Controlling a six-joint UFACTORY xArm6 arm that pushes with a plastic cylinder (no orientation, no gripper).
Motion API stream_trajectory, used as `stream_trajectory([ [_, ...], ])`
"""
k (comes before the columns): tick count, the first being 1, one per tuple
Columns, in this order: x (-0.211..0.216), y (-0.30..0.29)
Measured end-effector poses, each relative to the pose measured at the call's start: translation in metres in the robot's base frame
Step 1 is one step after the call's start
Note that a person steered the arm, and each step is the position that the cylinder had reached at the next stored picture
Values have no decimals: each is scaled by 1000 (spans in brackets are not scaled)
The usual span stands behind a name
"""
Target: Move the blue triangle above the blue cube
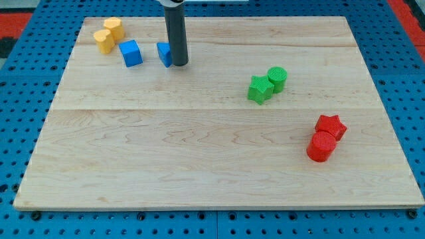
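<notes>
Camera view shows a pale wooden board (212, 153) made of joined planks, its grain running left to right, lying on a blue pegboard surface (26, 133) dotted with regular holes. Red pegboard panels (13, 20) show at the view's top corners. Small dark feet peek out under the board's bottom edge.

My tip (180, 64) stands on the board near the view's top left, at the lower end of the dark upright rod. There are no jaws on this arm, only the rod, so nothing is being gripped. The tip is pressed against the right side of the blue triangle (164, 54), which is partly hidden behind the rod, so its shape is hard to confirm. The blue cube (131, 53) sits just to the view's left of the triangle, apart from it by a narrow gap and at about the same height in the view.

Further left, near the top-left corner, two yellow blocks touch: a yellow hexagonal block (113, 28) and a yellow block (103, 40) below it. Right of centre, a green star (259, 89) touches a green cylinder (277, 78). Near the right edge, a red star (331, 125) sits against a red cylinder (322, 146).
</notes>
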State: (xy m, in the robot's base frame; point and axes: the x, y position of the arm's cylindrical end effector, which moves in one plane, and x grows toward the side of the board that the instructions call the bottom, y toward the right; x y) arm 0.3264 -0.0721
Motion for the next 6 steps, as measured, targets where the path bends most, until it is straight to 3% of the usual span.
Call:
stream_trajectory([
  [2, -14, -45],
  [3, -4, 5],
  [4, -27, -14],
  [6, -30, -37],
])
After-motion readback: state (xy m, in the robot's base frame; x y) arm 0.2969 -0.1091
